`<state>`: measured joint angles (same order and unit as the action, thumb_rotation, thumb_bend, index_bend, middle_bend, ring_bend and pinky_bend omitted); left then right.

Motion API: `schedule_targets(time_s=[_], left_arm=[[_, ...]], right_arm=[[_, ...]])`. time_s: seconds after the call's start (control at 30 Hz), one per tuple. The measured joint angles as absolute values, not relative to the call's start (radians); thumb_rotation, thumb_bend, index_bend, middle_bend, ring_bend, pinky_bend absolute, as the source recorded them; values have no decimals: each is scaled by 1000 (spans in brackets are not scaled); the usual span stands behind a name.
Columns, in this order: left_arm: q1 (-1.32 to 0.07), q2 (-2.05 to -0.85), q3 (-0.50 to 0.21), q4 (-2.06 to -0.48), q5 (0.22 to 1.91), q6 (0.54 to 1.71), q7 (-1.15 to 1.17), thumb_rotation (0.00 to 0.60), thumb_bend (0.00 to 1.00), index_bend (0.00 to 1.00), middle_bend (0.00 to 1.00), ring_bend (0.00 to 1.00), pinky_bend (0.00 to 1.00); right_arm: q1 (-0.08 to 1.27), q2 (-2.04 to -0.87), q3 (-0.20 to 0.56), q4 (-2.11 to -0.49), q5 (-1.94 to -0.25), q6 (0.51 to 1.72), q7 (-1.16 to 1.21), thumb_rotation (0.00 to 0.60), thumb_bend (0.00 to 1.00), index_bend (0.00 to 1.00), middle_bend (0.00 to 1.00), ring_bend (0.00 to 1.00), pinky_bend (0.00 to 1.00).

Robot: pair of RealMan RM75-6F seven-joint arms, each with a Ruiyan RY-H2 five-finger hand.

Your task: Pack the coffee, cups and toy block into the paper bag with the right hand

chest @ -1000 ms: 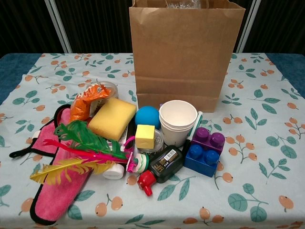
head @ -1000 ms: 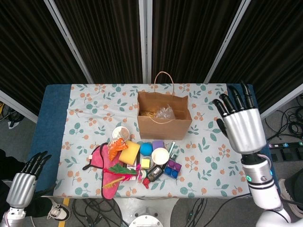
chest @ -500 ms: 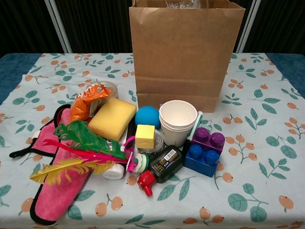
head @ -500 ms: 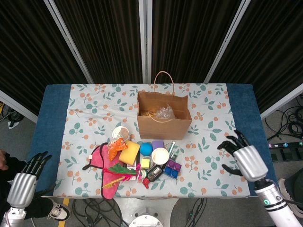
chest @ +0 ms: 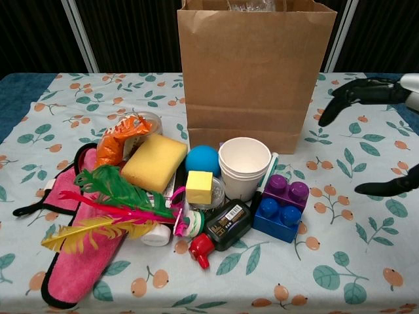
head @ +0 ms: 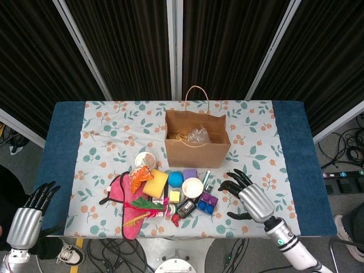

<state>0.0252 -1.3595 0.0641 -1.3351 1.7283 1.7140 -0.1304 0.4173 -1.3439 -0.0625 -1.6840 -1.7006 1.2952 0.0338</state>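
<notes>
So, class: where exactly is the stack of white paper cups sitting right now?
The stack of white paper cups stands upright just in front of the brown paper bag, between the blue ball and the purple-and-blue toy block.

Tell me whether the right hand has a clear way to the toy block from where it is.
Probably yes. The right hand is open, just right of the toy block, with only bare tablecloth between them. The cups and a marker stand on the block's far side.
</notes>
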Motion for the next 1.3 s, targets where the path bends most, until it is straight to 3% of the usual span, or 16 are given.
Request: schedule_targets(time_s=[0.43, 0.87, 1.03, 1.3], left_arm=[[26, -1359, 56, -1327, 1714, 1713, -138, 600, 153, 178, 195, 124, 242], [27, -1350, 47, -1329, 1702, 1720, -163, 600, 153, 178, 195, 124, 242], [27, -1348, 46, -1330, 1701, 1721, -169, 600, 153, 178, 195, 124, 242], [27, -1352, 46, -1323, 1709, 1731, -176, 600, 153, 178, 195, 124, 242]], right_arm=[[478, -1574, 55, -1649, -1505, 1150, -262, 600, 0, 233, 190, 22, 0], [538, -1743, 126, -1586, -1341, 1084, -460, 600, 0, 214, 183, 15, 0], [550, -1778, 134, -1563, -1311, 1085, -510, 600, 44, 219, 278, 119, 7], [556, -1808, 134, -1540, -1298, 1108, -540, 600, 144, 337, 386, 232, 93]])
